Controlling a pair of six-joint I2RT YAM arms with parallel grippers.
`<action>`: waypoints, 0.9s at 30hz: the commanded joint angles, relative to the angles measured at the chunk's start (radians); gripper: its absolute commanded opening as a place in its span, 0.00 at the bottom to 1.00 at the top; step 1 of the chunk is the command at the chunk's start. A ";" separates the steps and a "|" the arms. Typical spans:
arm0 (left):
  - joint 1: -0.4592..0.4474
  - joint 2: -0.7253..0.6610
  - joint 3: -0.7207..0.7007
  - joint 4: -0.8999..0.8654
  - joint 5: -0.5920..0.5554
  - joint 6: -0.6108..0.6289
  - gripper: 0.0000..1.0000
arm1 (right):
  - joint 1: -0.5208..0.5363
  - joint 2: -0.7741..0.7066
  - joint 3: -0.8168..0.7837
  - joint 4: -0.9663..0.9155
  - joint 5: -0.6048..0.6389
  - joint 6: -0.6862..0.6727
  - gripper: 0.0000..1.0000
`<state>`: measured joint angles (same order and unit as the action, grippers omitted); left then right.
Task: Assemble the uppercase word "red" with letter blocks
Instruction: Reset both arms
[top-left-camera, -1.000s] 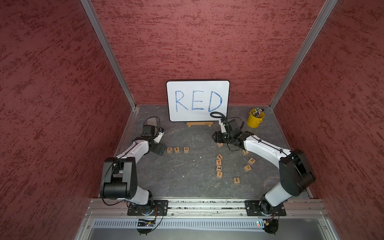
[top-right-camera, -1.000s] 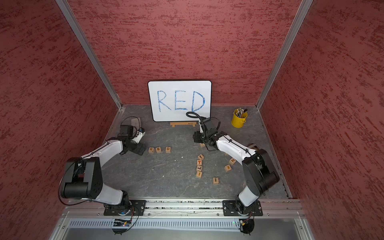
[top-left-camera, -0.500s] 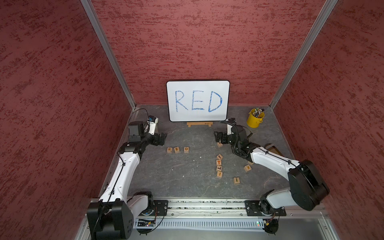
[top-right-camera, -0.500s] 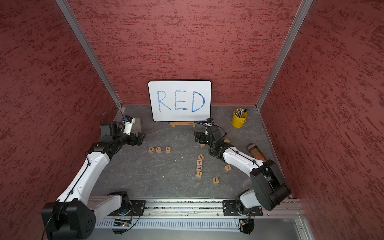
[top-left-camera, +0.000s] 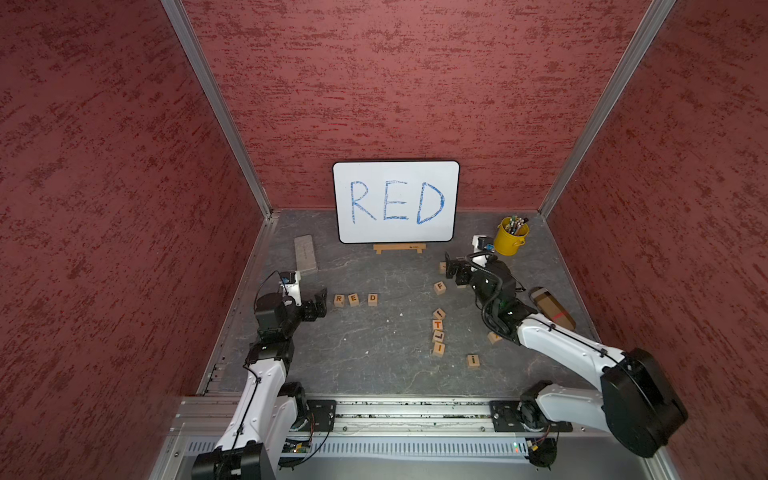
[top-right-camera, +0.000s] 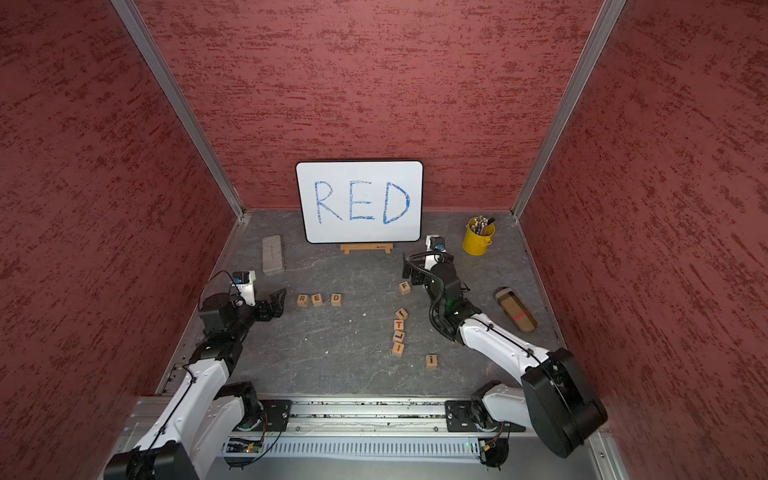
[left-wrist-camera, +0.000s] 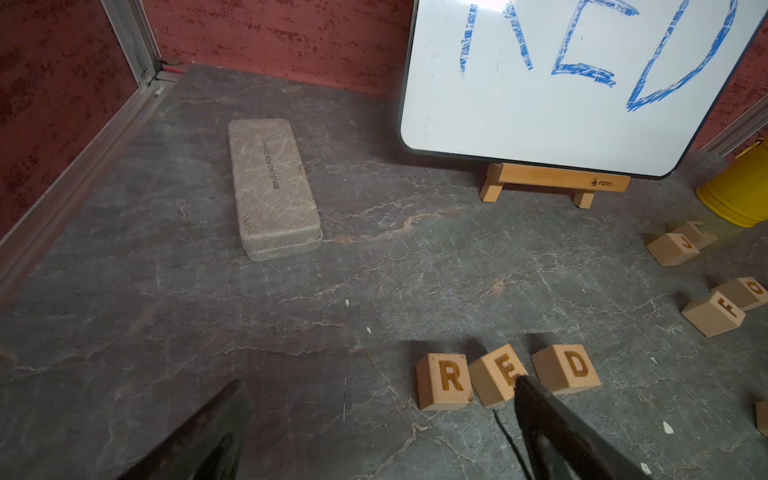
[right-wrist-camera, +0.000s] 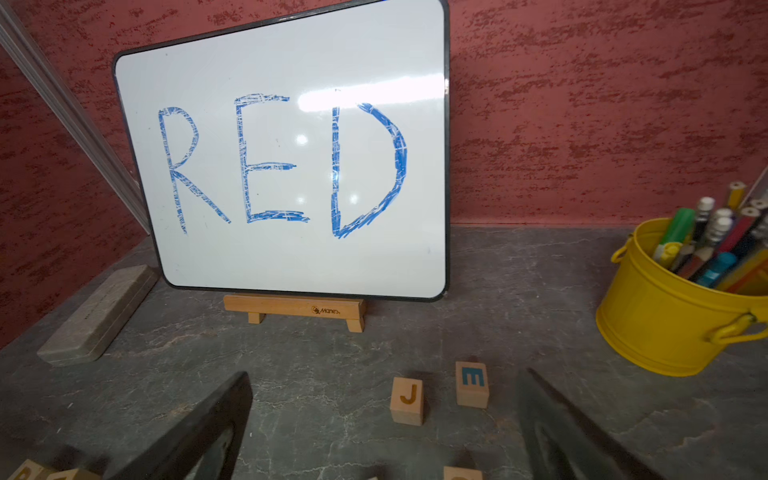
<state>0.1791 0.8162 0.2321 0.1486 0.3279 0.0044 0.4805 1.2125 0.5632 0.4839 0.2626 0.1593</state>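
Both top views: R block (top-left-camera: 339, 299), E block (top-left-camera: 353, 299) and D block (top-left-camera: 372, 298), small light-wood cubes with orange-brown capitals face up, in a row on the grey marbled floor (top-left-camera: 374, 353), left of centre, in front of the whiteboard (top-left-camera: 396, 201). R and E nearly touching, D a small gap off. Reads RED, same as the big blue handwritten RED on the board. Left gripper (top-left-camera: 318, 304) just beside R, apart from it, jaws spread, nothing held. Right gripper (top-left-camera: 455, 272) well apart from the row, near the yellow bucket (top-left-camera: 510, 242), jaws wide, empty. Loose cubes on that side: F block (top-left-camera: 439, 287), T block (top-left-camera: 437, 324), i block (top-left-camera: 472, 360). Left wrist: the three cubes close up, pale faces, crisp edges, E turned slightly out of line. One black finger (left-wrist-camera: 552, 419) crosses E's near corner, contact not discernible. Tan easel (left-wrist-camera: 555, 178) under the board, small logo, seemingly "Manes". Grey case (left-wrist-camera: 272, 187) with one printed line, too small to read. Right wrist: J block (right-wrist-camera: 407, 400) and a blue-lettered block (right-wrist-camera: 471, 383), M or sideways E, on the floor ahead of the spread fingers.
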 joint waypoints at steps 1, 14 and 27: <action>0.030 0.047 -0.032 0.211 0.056 -0.024 1.00 | -0.042 -0.020 -0.042 0.041 0.015 -0.034 0.99; 0.123 0.270 -0.023 0.590 0.119 -0.199 0.99 | -0.172 -0.134 -0.277 0.278 0.082 -0.072 0.99; -0.022 0.644 0.067 0.837 -0.034 -0.062 1.00 | -0.378 -0.005 -0.331 0.529 0.013 -0.094 0.99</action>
<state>0.1944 1.4448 0.2718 0.9127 0.3267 -0.1108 0.1402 1.1481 0.2581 0.8654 0.2935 0.0708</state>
